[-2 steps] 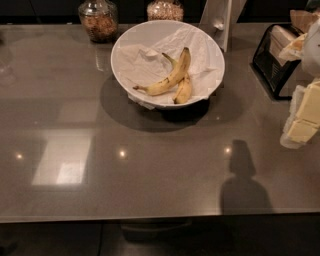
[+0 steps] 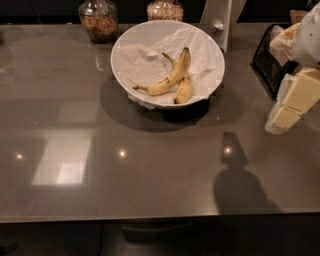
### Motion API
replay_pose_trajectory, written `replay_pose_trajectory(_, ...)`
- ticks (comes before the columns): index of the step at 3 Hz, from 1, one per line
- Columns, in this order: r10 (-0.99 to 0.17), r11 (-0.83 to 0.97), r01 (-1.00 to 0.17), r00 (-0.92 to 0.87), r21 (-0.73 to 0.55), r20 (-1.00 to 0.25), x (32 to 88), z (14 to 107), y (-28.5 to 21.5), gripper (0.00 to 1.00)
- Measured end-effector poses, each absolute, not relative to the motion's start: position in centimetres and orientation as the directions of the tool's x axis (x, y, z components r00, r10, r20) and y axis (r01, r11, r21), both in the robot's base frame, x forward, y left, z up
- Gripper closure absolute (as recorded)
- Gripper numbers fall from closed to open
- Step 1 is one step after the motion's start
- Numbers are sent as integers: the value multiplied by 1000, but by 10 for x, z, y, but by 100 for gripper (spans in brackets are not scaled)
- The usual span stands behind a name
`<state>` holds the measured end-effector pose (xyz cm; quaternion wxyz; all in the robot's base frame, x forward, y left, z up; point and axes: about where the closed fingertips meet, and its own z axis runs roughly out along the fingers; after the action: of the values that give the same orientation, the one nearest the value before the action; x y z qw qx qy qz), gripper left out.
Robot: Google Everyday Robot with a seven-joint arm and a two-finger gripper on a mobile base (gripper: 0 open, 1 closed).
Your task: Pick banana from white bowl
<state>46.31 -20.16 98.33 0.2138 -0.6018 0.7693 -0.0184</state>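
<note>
The white bowl (image 2: 210,55) stands at the back middle of the grey table, lined with crumpled white paper. The long, curved, speckled yellow banana (image 2: 167,80) lies in it, stem end pointing to the back. A shorter, stubbier banana (image 2: 183,91) lies against its right side. My gripper (image 2: 287,107), with cream-coloured parts, hangs at the right edge of the camera view. It is to the right of the bowl, apart from it, and holds nothing that I can see.
Two glass jars (image 2: 98,20) (image 2: 165,9) with brownish contents stand behind the bowl. A white upright stand (image 2: 220,20) is at the bowl's back right. A black rack (image 2: 262,62) with pale items sits at the far right. The table's front edge (image 2: 150,218) runs along the bottom.
My gripper has shifted slightly up and to the left at the right edge. The bowl and both bananas have not moved.
</note>
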Motion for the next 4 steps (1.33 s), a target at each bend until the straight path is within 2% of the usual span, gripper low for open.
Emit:
replay_pose_trajectory(2,-838,263,-919,-67,-293,-541,542,993,-161,0)
replay_pose_trajectory(4,-738,223,-955,-33,-198,-674,614,979,-122,0)
